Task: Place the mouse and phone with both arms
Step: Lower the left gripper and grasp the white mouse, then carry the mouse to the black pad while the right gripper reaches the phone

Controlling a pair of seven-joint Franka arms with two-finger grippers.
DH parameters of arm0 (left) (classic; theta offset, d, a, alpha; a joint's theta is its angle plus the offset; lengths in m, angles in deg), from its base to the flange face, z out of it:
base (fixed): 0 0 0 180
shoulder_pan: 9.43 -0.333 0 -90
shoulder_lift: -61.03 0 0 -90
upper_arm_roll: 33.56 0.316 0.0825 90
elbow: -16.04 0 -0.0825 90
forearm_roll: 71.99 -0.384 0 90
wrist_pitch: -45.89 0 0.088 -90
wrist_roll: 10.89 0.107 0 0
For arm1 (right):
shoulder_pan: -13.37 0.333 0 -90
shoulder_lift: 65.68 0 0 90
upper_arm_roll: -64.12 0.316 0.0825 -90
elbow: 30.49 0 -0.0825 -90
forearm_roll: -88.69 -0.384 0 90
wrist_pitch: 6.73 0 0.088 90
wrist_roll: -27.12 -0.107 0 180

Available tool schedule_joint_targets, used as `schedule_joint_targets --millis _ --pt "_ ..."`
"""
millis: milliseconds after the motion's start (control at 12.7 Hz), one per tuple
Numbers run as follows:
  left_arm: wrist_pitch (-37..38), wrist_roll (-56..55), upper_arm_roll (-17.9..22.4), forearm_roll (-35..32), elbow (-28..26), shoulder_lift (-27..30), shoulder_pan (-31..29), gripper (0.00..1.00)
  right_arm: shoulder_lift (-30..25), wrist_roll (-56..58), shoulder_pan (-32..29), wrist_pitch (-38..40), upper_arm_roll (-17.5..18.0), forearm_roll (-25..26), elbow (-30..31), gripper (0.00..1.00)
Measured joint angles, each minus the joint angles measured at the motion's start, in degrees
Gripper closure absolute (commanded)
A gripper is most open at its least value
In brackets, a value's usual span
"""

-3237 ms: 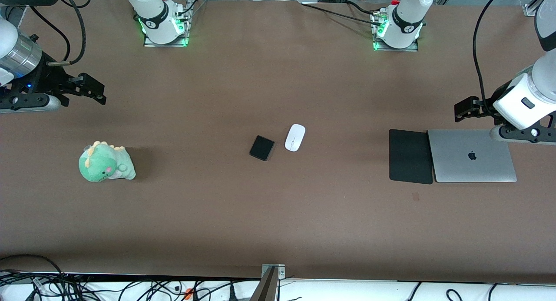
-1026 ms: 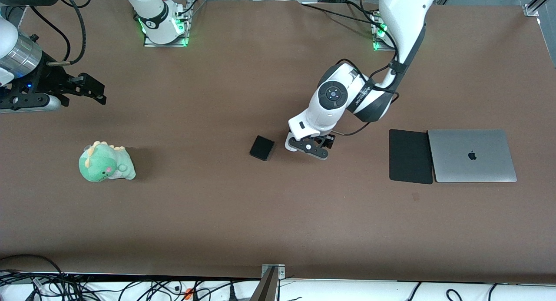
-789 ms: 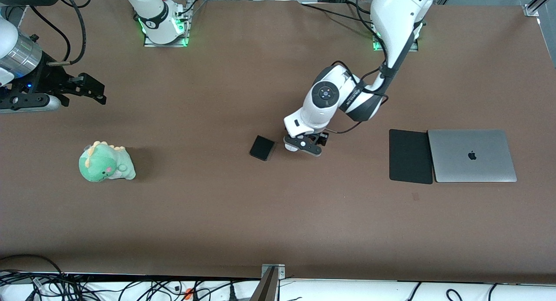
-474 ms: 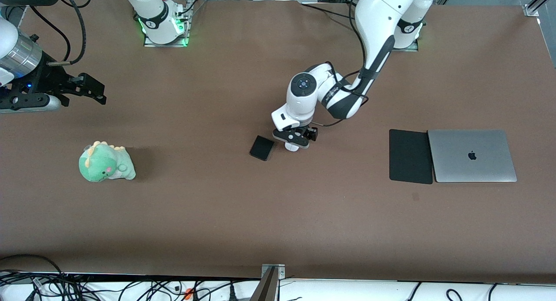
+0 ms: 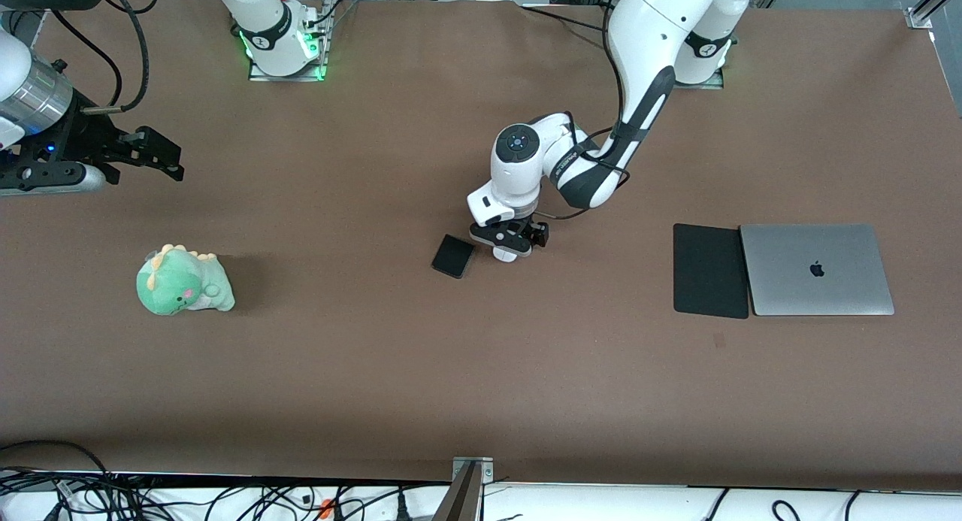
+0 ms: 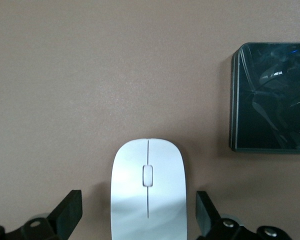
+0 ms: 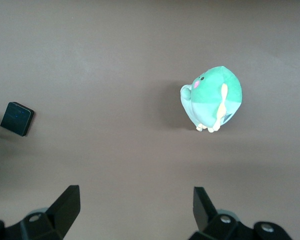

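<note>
The white mouse lies in the middle of the table, mostly hidden under my left gripper. In the left wrist view the mouse sits between the open fingers, with a gap on each side. The black phone lies flat beside the mouse toward the right arm's end; it also shows in the left wrist view and the right wrist view. My right gripper waits open and empty in the air over the right arm's end of the table.
A green dinosaur plush sits toward the right arm's end and shows in the right wrist view. A thin black mouse pad and a closed silver laptop lie side by side toward the left arm's end.
My left arm has swung in from over the laptop's end to the table's middle and come over the mouse, its open fingers now on either side of it. The right arm has not moved.
</note>
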Motion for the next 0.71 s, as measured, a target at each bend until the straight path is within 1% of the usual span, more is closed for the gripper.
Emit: schedule_joint_targets --millis 79,237,395,474,553,711 --pt "-0.5 0.0 0.1 -0.1 0.0 -0.4 0.0 0.42 0.0 0.0 0.0 -0.2 0.2 0.0 0.0 0.0" --pt "-0.9 0.0 0.1 -0.1 0.0 -0.7 0.0 0.58 0.2 0.1 0.0 -1.0 0.5 0.0 0.0 0.0" --pt "-0.6 0.0 0.1 -0.1 0.2 -0.6 -0.2 0.62 1.0 0.3 0.0 -1.2 0.6 0.0 0.0 0.0" --pt "1.0 0.0 0.1 -0.1 0.7 -0.2 -0.6 0.63 1.4 0.5 0.3 -1.2 0.8 0.0 0.0 0.0" --pt "4.7 0.0 0.2 -0.1 1.5 0.9 -1.2 0.64 1.7 0.5 0.8 -1.1 1.0 0.0 0.1 0.0" --pt "13.4 0.3 0.3 -0.1 2.9 4.7 -3.6 0.63 3.5 0.5 2.6 0.3 1.2 0.0 0.2 0.0"
